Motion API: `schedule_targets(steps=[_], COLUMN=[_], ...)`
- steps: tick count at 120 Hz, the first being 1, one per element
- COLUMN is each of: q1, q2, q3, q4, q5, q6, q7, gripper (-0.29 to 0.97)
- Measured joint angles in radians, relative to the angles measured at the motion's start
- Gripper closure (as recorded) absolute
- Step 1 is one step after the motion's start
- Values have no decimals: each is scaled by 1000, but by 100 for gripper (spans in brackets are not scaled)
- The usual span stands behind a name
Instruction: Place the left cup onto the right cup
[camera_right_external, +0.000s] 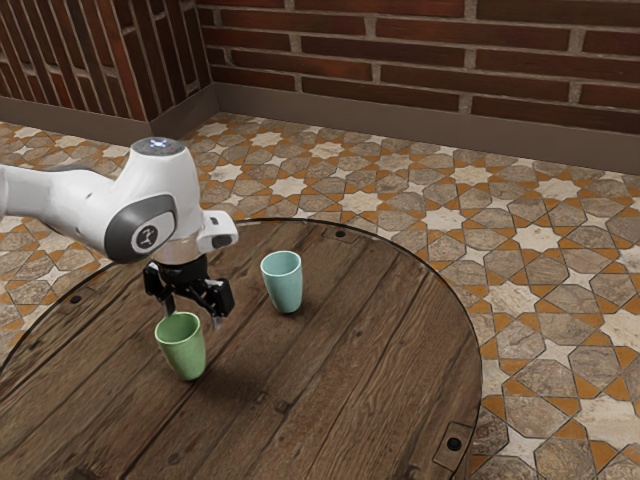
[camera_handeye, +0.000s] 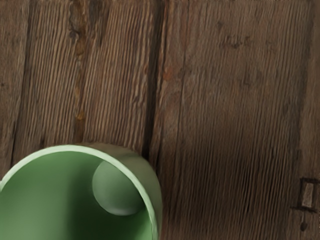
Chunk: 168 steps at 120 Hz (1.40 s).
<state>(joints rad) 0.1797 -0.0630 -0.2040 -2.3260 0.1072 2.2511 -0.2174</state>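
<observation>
The claw (camera_right_external: 190, 298), spread open and empty, hangs over the green cup (camera_right_external: 181, 345), which stands upright on the surface (camera_right_external: 330, 400) with the blue cup (camera_right_external: 282, 281) near it toward the exterior view's right. Lower it straight so that one wall sits inside the claw before closing. Whether a tip already touches the rim I cannot quite tell.

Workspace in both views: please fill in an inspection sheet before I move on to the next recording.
Surface: round dark wooden table, planked and worn.
Job's things: green cup stands mouth up under the gripper; light blue cup stands mouth up, apart from it, toward the exterior view's right.
Clutter: nothing seen.
Grippers: gripper open, just above the green cup's rim.
Cables: nothing seen.
Surroundings: patterned tile floor, brick wall.
</observation>
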Motion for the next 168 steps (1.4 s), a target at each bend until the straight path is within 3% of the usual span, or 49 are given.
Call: schedule_targets(steps=[54, 126, 168], q1=[44, 26, 26], q2=[104, 164, 126], q3=[0, -12, -9], q4=[0, 3, -30], q5=[1, 4, 2], q6=[80, 149, 164], q7=[72, 103, 110], gripper=[0, 6, 11])
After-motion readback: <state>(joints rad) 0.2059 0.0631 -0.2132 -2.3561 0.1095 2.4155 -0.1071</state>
